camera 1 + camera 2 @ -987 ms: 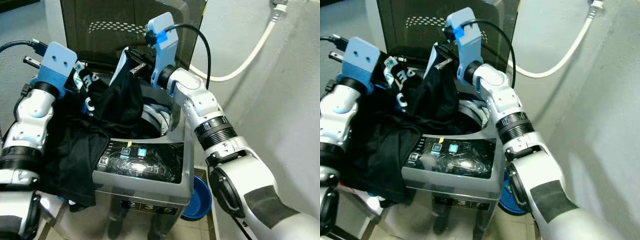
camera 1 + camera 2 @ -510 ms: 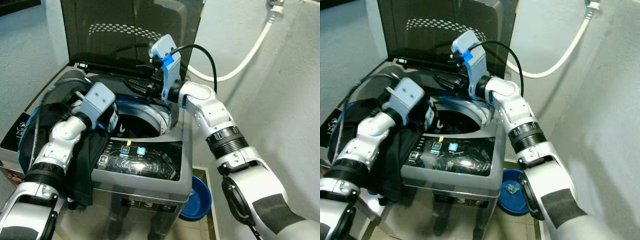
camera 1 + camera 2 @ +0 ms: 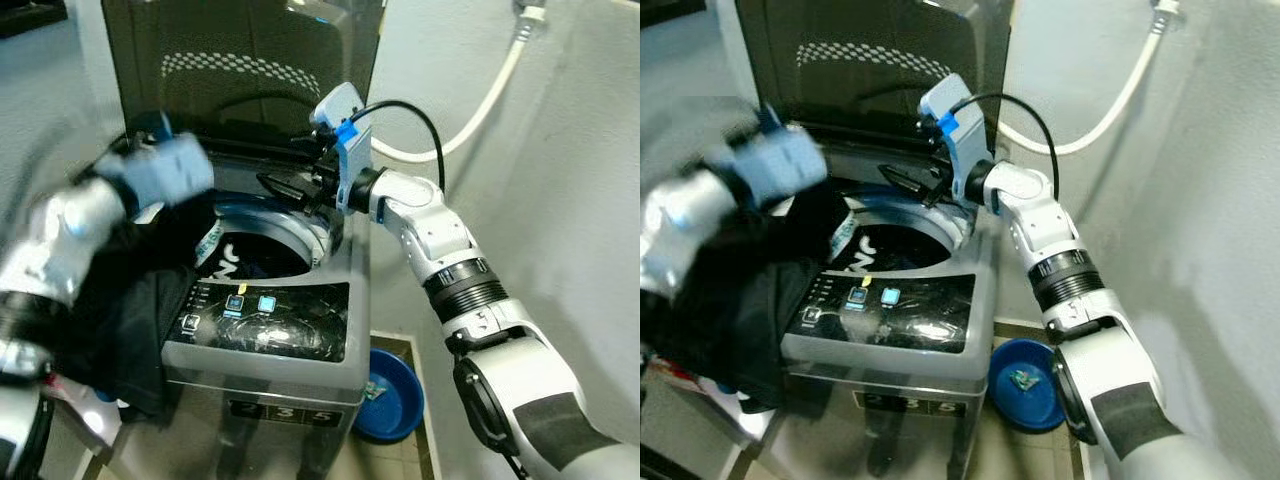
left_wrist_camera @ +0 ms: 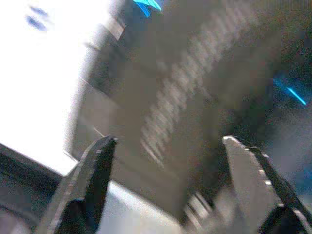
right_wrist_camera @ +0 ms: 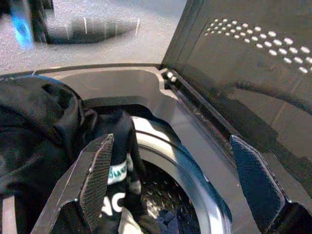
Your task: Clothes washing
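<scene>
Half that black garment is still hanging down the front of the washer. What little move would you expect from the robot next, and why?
Probably the left pincer, open and empty, should go back down and grip the black garment. Part of it lies in the drum, but most drapes over the washer's front left edge. The right pincer hovers open above the drum, holding nothing.

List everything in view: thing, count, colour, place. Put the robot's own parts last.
Grey top-loading washing machine: one, grey with a dark control panel, centre, its dark lid raised.
Black printed garment: one, black with white lettering, draped over the machine's left side and partly into the drum.
Round blue plastic basin: one, blue, on the floor right of the machine.
White hose: one, white, running along the wall at upper right.
Left gripper: one, black jaws open, blurred, above the machine's left side.
Right gripper: one, black jaws open, over the drum's back rim.
</scene>
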Available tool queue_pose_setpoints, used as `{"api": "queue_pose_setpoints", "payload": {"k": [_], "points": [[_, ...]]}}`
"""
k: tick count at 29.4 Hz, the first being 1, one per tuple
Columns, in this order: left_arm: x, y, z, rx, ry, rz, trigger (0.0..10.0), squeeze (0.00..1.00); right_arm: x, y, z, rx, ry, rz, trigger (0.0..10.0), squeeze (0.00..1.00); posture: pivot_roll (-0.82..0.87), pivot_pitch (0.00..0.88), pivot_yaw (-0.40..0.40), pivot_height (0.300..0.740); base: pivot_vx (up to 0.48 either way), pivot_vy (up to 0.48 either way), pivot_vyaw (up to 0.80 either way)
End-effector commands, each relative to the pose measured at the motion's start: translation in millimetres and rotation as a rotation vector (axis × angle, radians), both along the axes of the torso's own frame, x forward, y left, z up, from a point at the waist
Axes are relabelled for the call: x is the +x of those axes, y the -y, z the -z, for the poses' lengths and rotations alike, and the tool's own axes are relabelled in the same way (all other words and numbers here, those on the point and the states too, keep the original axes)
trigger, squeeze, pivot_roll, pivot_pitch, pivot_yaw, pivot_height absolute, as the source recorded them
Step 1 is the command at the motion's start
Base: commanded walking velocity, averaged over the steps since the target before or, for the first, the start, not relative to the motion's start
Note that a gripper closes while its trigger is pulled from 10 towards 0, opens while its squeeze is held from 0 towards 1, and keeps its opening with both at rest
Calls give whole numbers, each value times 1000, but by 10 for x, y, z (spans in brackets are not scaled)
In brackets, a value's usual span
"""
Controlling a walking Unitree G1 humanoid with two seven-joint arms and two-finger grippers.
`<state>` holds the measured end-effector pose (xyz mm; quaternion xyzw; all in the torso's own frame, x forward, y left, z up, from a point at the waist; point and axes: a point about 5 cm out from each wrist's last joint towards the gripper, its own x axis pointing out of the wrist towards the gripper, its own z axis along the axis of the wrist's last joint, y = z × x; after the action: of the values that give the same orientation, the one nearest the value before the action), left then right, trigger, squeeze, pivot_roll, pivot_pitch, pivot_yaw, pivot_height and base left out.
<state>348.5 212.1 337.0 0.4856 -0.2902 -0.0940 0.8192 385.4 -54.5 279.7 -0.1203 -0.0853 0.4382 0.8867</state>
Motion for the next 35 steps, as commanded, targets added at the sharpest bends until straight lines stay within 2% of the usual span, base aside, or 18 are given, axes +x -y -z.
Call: {"api": "queue_pose_setpoints", "payload": {"k": [1, 2, 3, 4, 5, 6, 7, 8, 10, 11, 12, 14, 16, 18, 22, 26, 30, 35], "points": [[-58, 17, -36, -32, -14, 61, 10000, 1000, 15, 46, 58, 0, -24, 22, 10000, 1000, 171, 0, -64, 740, 0, 0, 0], [-58, 17, -36, -32, -14, 61, 10000, 1000, 15, 46, 58, 0, -24, 22, 10000, 1000, 171, 0, -64, 740, 0, 0, 0], [-260, 115, -276, -141, 13, 237, 10000, 1000, 3, 37, 62, 5, -26, 17, 10000, 1000, 171, 0, -60, 740, 0, 0, 0], [-260, 115, -276, -141, 13, 237, 10000, 1000, 3, 37, 62, 5, -26, 17, 10000, 1000, 171, 0, -60, 740, 0, 0, 0], [-507, 190, -392, -201, -10, 430, 10000, 753, -8, 31, 69, 7, -29, 13, 10000, 1000, 173, 0, -58, 740, 0, 0, 0], [-507, 190, -392, -201, -10, 430, 10000, 753, -8, 31, 69, 7, -29, 13, 10000, 1000, 173, 0, -58, 740, 0, 0, 0], [-751, 185, -241, -164, -120, 569, 10000, 0, -15, 30, 82, 8, -33, 12, 10000, 1000, 176, 0, -56, 740, 0, 0, 0], [-898, 187, -105, -123, -211, 639, 10000, 0, -18, 31, 91, 8, -35, 12, 10000, 1000, 176, 0, -56, 740, 0, 0, 0], [-898, 187, -105, -123, -211, 639, 10000, 0, -18, 31, 91, 8, -35, 12, 10000, 1000, 176, 0, -56, 740, 0, 0, 0], [-971, 130, 147, -62, -346, 617, 10000, 0, -15, 37, 101, 6, -36, 17, 10000, 1000, 178, 0, -55, 740, 0, 0, 0], [-971, 130, 147, -62, -346, 617, 10000, 0, -15, 37, 101, 6, -36, 17, 10000, 1000, 178, 0, -55, 740, 0, 0, 0], [-1067, -72, 645, 62, -601, 458, 10000, 0, 2, 60, 117, 4, -43, 35, 10000, 1000, 185, 0, -57, 740, 0, 0, 0], [-1067, -72, 645, 62, -601, 458, 10000, 0, 2, 60, 117, 4, -43, 35, 10000, 1000, 185, 0, -57, 740, 0, 0, 0], [-1114, -315, 875, 75, -670, 232, 10000, 0, 21, 85, 137, 0, -53, 53, 10000, 1000, 190, 0, -64, 740, 0, 0, 0], [-1115, -401, 894, 32, -644, 140, 10000, 0, 27, 92, 146, -2, -57, 59, 10000, 1000, 193, 0, -65, 740, 0, 0, 0], [-1258, -698, 1073, -334, -503, -154, 10000, 0, 48, 124, 166, -16, -67, 77, 10000, 1000, 194, 0, -72, 740, 0, 0, 0], [-1400, -839, 1218, -473, -462, -255, 10000, 0, 57, 131, 184, -25, -75, 86, 10000, 1000, 201, 0, -78, 740, 0, 0, 0], [-1454, -882, 1311, -571, -437, -256, 10000, 0, 60, 119, 189, -25, -80, 85, 10000, 1000, 220, 0, -95, 740, 0, 0, 0]]}}
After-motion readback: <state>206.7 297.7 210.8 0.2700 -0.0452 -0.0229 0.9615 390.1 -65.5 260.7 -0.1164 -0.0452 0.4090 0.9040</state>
